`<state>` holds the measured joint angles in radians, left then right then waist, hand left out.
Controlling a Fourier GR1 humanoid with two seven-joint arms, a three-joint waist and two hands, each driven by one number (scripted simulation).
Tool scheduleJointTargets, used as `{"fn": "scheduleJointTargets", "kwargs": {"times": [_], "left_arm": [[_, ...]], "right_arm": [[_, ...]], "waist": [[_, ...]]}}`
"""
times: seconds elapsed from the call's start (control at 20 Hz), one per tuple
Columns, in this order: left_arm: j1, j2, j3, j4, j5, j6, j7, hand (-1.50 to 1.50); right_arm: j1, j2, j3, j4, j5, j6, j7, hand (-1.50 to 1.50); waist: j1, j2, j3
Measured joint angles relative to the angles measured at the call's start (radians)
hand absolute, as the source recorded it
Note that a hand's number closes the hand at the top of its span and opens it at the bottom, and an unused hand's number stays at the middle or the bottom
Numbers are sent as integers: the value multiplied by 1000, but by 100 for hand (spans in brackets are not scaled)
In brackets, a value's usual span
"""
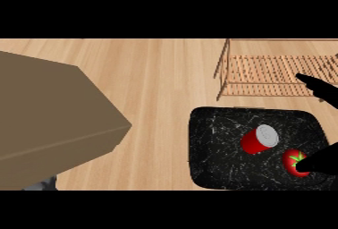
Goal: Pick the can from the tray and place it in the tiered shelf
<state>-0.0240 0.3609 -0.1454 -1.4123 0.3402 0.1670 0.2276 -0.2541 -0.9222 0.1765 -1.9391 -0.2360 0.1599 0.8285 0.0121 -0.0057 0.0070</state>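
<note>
Can (260, 139): red body, grey lid, on the black speckled tray (218, 165), roughly at the tray's centre. It appears tilted or lying over; long axis runs from about 7 o'clock (red base) to 1 o'clock (lid). Whether it rests flat on its side cannot be confirmed from this steep view.

Right robot hand (321, 162): only dark fingers show, entering at the right edge. One tip reaches over the tomato (295, 161) at the tray's right side; a second dark finger (317, 86) lies higher, over the front of the tiered shelf (264, 71). Fingers look straight and spread, holding nothing.

Key relation: the can lies at about 10 o'clock from the lower fingertip, near but apart, with the tomato between them. The shelf stands at 12 o'clock from the tray, just beyond its far rim.

Left robot hand: partly visible, a grey and black bit at the bottom left edge. A large brown box (52, 116) fills the left of the tabletop (158, 67).

Judgement: the right arm is nearer. The grasp is not yet made; the hand should close across the can's short axis, from 4 to 10 o'clock, clearing the tomato.
</note>
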Motion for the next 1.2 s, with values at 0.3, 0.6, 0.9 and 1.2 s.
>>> {"fn": "scheduleJointTargets", "kwargs": {"times": [0.3,0.6,0.9,1.2], "left_arm": [[-6,-5,24,3,-11,-10,18,0],[-17,-18,43,34,-26,-36,6,0],[-24,-35,64,37,-47,-38,15,0],[-12,-44,78,17,-58,-53,13,0]], "right_arm": [[-35,73,86,-22,100,22,109,-150],[-43,152,138,3,234,17,153,-150],[-14,216,149,-16,322,23,165,-150],[26,265,171,-5,409,28,158,-150]], "waist": [[-4,-1,0],[-6,-2,3],[-8,-3,3],[-10,-2,1]]}}
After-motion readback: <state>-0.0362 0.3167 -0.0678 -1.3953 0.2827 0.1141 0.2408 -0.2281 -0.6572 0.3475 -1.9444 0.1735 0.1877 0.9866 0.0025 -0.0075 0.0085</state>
